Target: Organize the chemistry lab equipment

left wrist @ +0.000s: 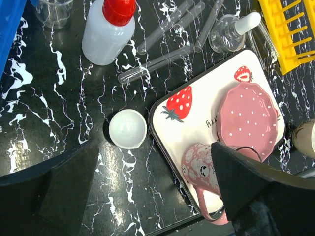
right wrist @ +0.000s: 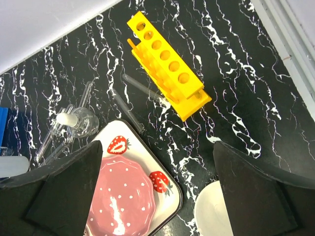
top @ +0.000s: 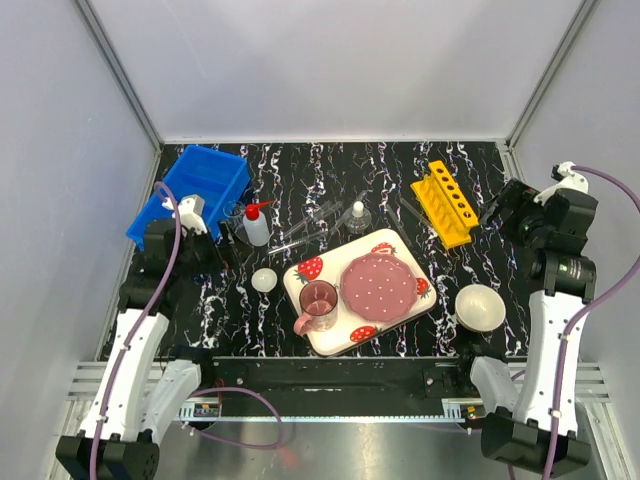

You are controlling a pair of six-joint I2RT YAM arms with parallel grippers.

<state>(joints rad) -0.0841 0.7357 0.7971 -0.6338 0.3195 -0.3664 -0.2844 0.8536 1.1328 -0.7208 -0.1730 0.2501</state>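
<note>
The left fingers (left wrist: 59, 191) are spread wide with nothing between them, and they hang above the black worktop (left wrist: 59, 108) with white streaks. Just ahead of them, in the gap, sits a small white dish (left wrist: 127, 129). Right beside it, in front of the right-hand finger, is a strawberry tray (left wrist: 197, 123) with a pink cup (left wrist: 199, 164) and a pink dotted plate (left wrist: 248, 118) on it. Farther ahead, thin glass tubes (left wrist: 157, 61) lie flat in a loose bunch. To the left of them stands a white squeeze bottle (left wrist: 106, 37) with a red top. A small glass beaker (left wrist: 54, 11) is near it, next to a blue bin (left wrist: 7, 29). A little glass flask (left wrist: 227, 35) with a white stopper sits by the far ends of the tubes. The right fingers (right wrist: 64, 191) are wide apart too and hold nothing. Well ahead of them sits a yellow rack (right wrist: 165, 64) with six holes showing on top. Two more tubes lie beside the rack, on the side nearer the fingers. A white bowl (right wrist: 211, 216) peeks out close to the right-hand finger.
</note>
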